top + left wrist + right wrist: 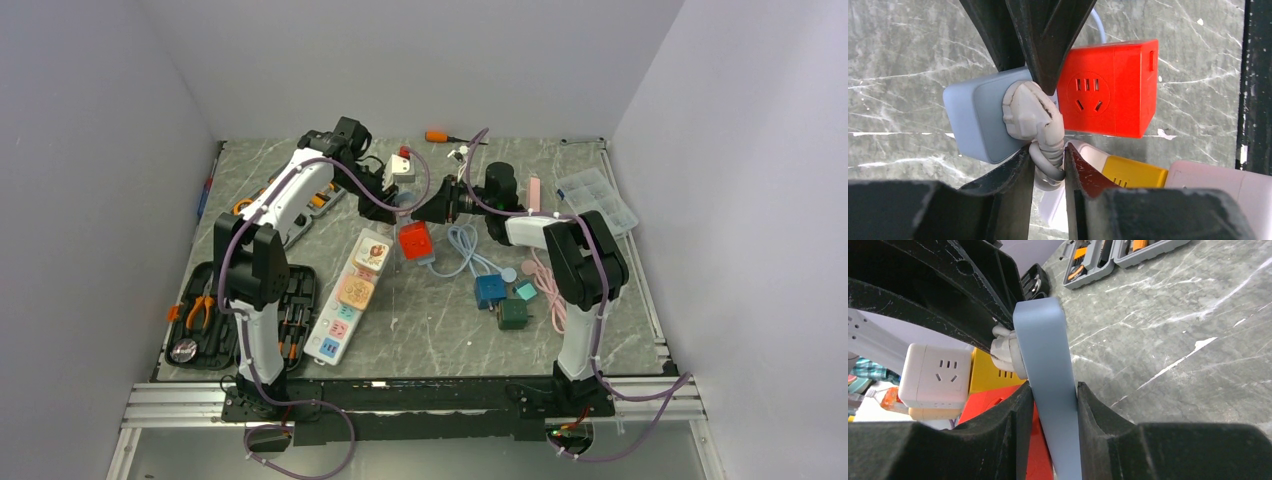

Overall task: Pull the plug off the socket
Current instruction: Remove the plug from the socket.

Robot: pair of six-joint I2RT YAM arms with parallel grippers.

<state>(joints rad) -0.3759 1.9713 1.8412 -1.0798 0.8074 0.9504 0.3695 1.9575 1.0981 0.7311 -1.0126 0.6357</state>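
A pale blue socket block (975,120) hangs above the table with a white plug (1029,111) seated in its face. My left gripper (1047,150) comes from the left, its fingers pressed on both sides of the plug's ribbed cord neck. My right gripper (1053,390) is shut on the broad faces of the blue socket (1045,360), and the plug (1007,352) sticks out on its left side. In the top view the two grippers, left (388,200) and right (420,208), meet nose to nose at the table's back centre.
A red socket cube (415,241) lies just under the grippers, with yellow (1135,172) and white (938,375) cubes beside it. A long power strip (345,295), an open tool case (215,315), blue (490,290) and green (513,313) cubes and a clear box (598,195) lie around.
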